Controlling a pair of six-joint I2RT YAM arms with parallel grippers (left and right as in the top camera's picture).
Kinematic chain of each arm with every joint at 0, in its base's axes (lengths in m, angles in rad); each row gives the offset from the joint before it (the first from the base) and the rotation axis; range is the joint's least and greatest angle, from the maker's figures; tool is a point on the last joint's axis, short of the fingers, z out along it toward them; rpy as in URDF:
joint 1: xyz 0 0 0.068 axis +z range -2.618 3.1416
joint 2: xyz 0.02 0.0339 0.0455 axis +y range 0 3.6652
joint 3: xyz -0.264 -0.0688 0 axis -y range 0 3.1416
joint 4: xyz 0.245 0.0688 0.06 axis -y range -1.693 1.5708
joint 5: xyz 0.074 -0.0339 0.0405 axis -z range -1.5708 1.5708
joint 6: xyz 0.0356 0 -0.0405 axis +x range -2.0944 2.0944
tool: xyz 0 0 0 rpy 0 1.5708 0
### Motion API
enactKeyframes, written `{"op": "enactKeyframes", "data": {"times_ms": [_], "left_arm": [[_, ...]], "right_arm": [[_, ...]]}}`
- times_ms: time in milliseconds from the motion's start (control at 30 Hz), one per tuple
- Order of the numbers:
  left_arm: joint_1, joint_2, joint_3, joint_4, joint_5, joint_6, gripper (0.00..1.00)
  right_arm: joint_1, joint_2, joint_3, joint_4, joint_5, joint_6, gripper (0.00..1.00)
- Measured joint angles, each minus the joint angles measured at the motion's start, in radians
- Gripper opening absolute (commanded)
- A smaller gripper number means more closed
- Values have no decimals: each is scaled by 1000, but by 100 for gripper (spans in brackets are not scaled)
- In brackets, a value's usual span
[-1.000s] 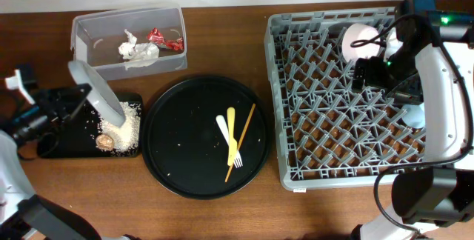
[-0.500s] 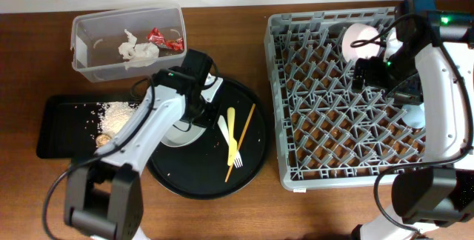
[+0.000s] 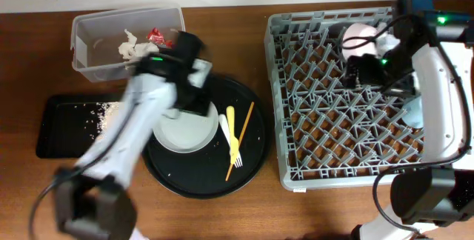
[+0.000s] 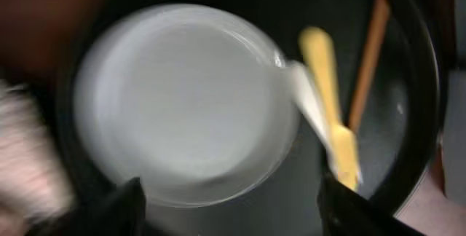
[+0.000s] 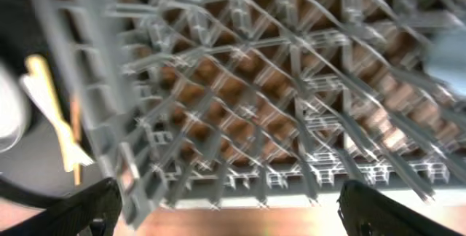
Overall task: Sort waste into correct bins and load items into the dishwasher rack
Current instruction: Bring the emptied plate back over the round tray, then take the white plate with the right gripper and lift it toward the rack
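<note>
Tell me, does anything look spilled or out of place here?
A few stray grains lie on the round tray, apart from the rice on the rectangular black tray. Nothing else stands out.

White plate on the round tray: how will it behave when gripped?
The white plate looks rigid and glossy, so a rim pinch may slip. Lying flat on the round black tray, it probably won't roll, though its low rim offers little purchase.

Blurred grey rack (image 5: 247,112) lattice fills view; yellow knife (image 5: 54,106) at left.
</note>
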Motion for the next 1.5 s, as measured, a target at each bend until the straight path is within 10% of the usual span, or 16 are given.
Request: {"op": "enactKeyframes", "data": {"times_ms": [233,433,600,833,1200,1500], "left_arm": [[647,-133,29,-151,-24,-110,77],[652,-133,29,-154,-5,-122,77],[652,-133,29,-154,-4,-122,77],[652,-133,29,-154,-4,-122,77],[652,-133,29,-158,-4,-122,77],[652,-133,29,-153,-5,-122,77]], "right_arm": [[582,80,-2,302,-79,-2,99],[795,426,-2,589,-58,17,93],[795,530,-3,681,-9,24,82],[792,560,-3,682,19,32,6],[658,521,377,267,192,34,4],[310,370,625,-49,948,287,4]]}}
